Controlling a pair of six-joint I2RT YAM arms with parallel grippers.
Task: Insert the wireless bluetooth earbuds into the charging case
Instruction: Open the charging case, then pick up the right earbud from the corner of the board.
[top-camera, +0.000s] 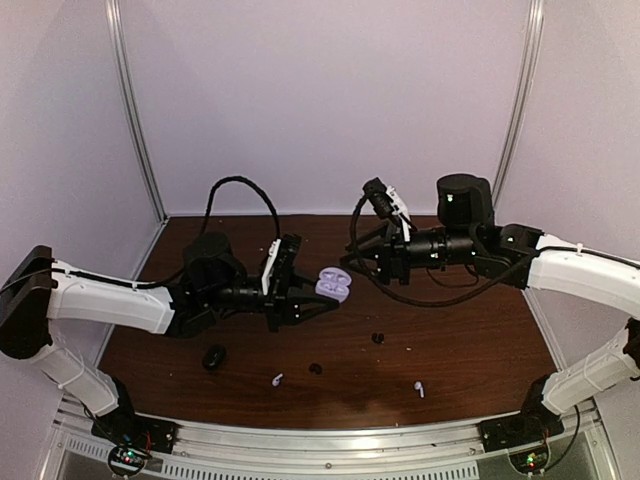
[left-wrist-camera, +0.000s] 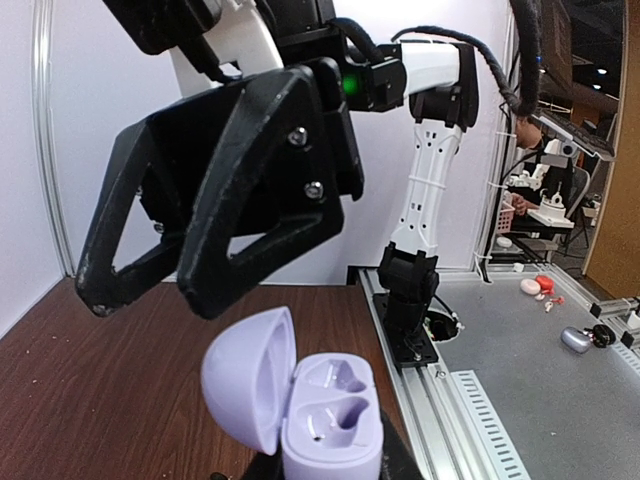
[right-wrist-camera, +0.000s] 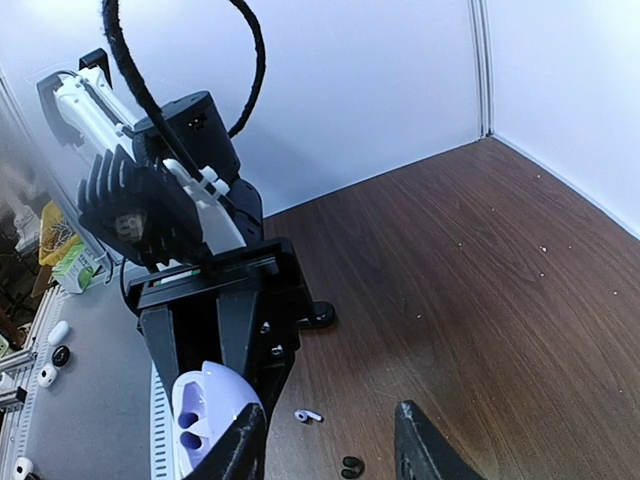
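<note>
The left jaws are clamped tight on a lilac plastic clamshell charging case (left-wrist-camera: 330, 410), held up off the dark brown wood-grain worktop (top-camera: 470, 340). Its lid is swung open and both wells are in plain sight. Down on the worktop, four buds are spread well apart: a white short-stemmed earbud (top-camera: 277, 379), a small rounded black earbud (top-camera: 316, 368), a second black earbud (top-camera: 378, 338) and a second white earbud (top-camera: 419, 388). Close by the case, on its right, the right jaws are parted, with nothing gripped or touched.
</note>
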